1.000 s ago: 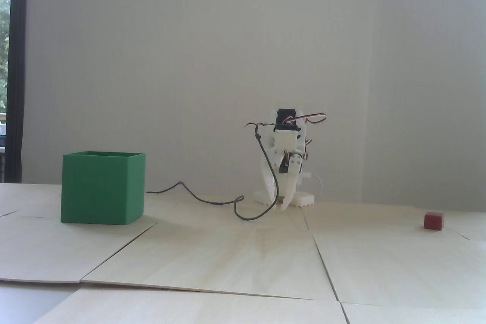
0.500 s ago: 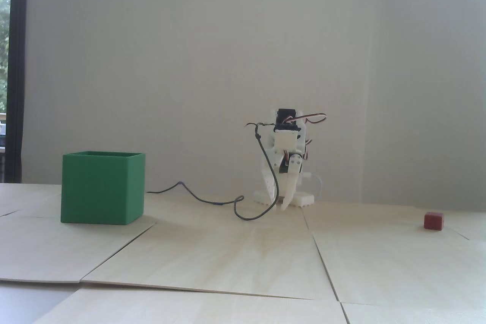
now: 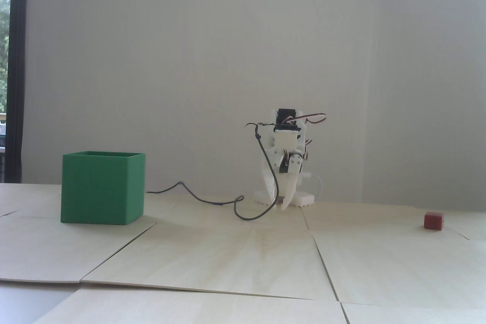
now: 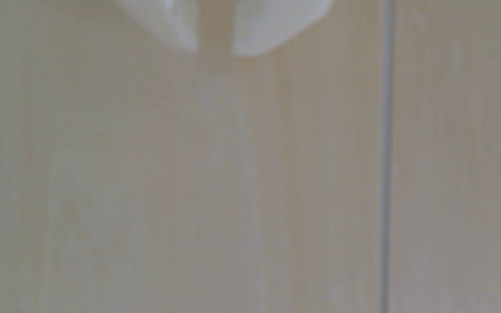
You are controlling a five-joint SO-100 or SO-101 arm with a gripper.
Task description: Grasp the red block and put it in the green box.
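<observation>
One red block, untouched; nothing has shifted over the last second.

Red block (image 3: 433, 220) sits alone on the bench (image 3: 243, 255), far to the right of the arm (image 3: 286, 160) in the fixed view, with the green box (image 3: 102, 188) well apart on the arm's other side. The arm stays folded at its base, gripper (image 3: 284, 205) pointing down near the bench; in the wrist view its jaws stand slightly parted around a narrow gap, holding nothing. Judged from this, the reach toward the block has not yet begun.
</observation>
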